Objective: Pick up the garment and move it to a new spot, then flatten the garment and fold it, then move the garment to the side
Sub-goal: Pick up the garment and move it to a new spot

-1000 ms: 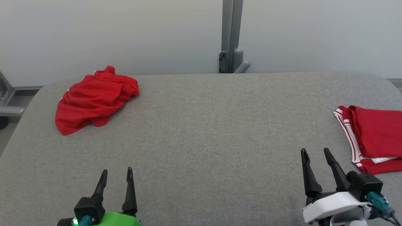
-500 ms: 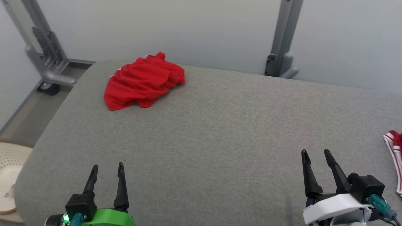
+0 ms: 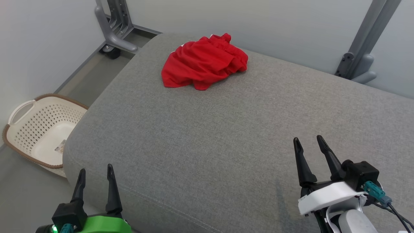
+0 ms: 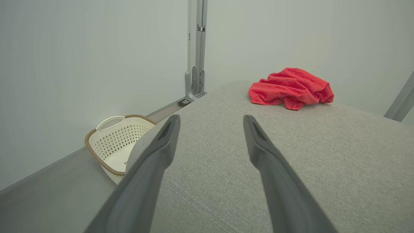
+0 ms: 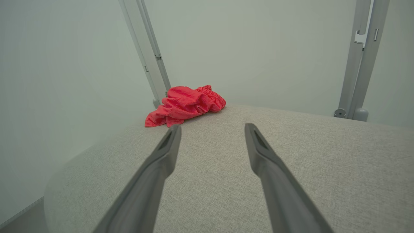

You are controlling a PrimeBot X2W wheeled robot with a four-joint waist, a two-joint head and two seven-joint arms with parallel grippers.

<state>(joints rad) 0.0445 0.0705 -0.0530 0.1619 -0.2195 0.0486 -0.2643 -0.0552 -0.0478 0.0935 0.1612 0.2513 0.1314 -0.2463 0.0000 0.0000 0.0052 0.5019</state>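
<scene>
A crumpled red garment (image 3: 204, 62) lies in a heap near the far left corner of the grey padded table (image 3: 226, 129). The left wrist view shows the garment (image 4: 291, 87) ahead and to the right, and the right wrist view has the garment (image 5: 186, 105) ahead to the left. My left gripper (image 3: 96, 171) hovers open at the table's near left edge, nothing between its fingers. My right gripper (image 3: 308, 141) stands open over the near right part of the table, far from the garment.
A cream perforated laundry basket (image 3: 38, 127) with a brown rim sits on the floor left of the table, also the basket (image 4: 113, 142) in the left wrist view. Grey metal frame posts (image 3: 362, 48) and a wheeled foot (image 3: 113, 35) stand behind the table by the pale wall.
The head camera has turned left: the folded red and white garment at the right has left the picture and the basket has come in. Both grippers stay open and empty.
</scene>
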